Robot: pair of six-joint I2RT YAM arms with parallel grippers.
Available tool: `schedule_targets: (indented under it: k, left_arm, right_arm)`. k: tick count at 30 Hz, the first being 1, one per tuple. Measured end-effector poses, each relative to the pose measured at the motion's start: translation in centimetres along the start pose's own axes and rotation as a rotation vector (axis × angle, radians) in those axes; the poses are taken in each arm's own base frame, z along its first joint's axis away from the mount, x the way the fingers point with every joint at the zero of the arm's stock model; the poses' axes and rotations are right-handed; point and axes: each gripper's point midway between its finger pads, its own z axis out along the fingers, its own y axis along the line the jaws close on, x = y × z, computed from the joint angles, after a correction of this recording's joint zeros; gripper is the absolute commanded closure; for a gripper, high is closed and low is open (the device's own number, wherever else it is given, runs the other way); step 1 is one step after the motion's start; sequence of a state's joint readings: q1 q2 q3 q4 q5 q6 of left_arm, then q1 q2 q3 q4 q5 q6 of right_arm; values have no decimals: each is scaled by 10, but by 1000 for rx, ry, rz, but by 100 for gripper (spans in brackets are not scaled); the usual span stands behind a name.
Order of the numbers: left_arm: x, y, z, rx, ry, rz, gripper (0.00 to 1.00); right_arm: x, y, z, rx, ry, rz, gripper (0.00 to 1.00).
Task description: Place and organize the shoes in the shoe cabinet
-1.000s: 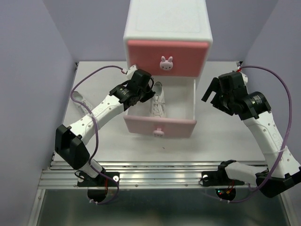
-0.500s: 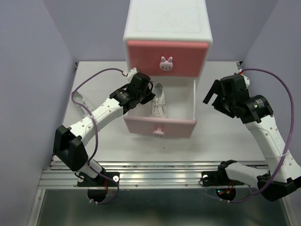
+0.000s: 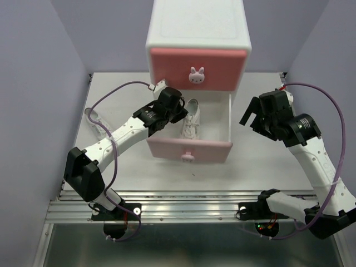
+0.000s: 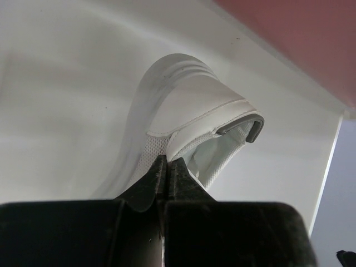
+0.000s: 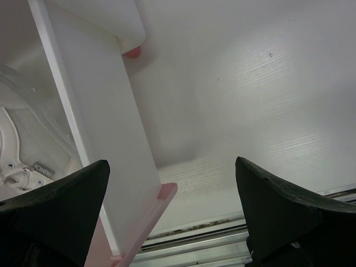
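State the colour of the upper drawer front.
The upper drawer front is darker pink; the top external view shows it best.

White table (image 3: 261,167) carries shoe cabinet (image 3: 197,25); white shoe (image 3: 92,118) at left edge.

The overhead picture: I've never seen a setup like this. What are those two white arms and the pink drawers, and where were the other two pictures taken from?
Those are two robot arms bolted to the near edge of a table. The overhead picture comes from a fixed camera above and behind them. The other two come from a small camera on each wrist, which is why each one shows that gripper's own black fingers.

On the table stands a small shoe cabinet. Its upper drawer is closed and its lower drawer is pulled out. The left gripper is shut, apparently pinching the collar of a white shoe inside that open drawer. The right gripper is open, holds nothing, and hovers beside the drawer's right side.
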State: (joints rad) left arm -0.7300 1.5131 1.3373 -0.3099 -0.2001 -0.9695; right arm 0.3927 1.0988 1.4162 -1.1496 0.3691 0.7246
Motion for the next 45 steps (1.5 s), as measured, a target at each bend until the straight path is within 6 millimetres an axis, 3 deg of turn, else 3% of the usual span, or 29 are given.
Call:
schedule_targets:
  k: [11,24,25,26,27,30,33,36,42,45]
  left_arm:
    - [4,-9,-1,-11,-32,-92,100]
    - [19,-24,5,28,-13,-50,100]
    - [20,-24,7,26,-10,-42,96]
    - [21,-24,9,26,-8,-35,71]
    - [22,-23,11,23,-7,-29,56]
    - [23,-25,16,19,1,-11,32]
    - [22,-32,16,24,2,-1,24]
    - [16,-39,12,32,-8,6,22]
    - [-8,-60,-9,59,-47,6,14]
    - [-19,-57,-28,46,-64,19,11]
  right_arm:
    - [1,-1,0,-2,-2,-2,0]
    - [6,-5,1,2,1,-4,0]
    - [6,-5,1,2,1,-4,0]
    - [6,-5,1,2,1,-4,0]
    - [6,-5,1,1,0,-3,0]
    - [6,-5,0,0,-1,-2,0]
    - [5,-6,-1,-2,-4,-1,0]
    - [5,-6,-1,-3,-5,0,0]
    - [3,-5,-1,-8,-16,5,0]
    - [4,-6,-1,-15,-24,16,0]
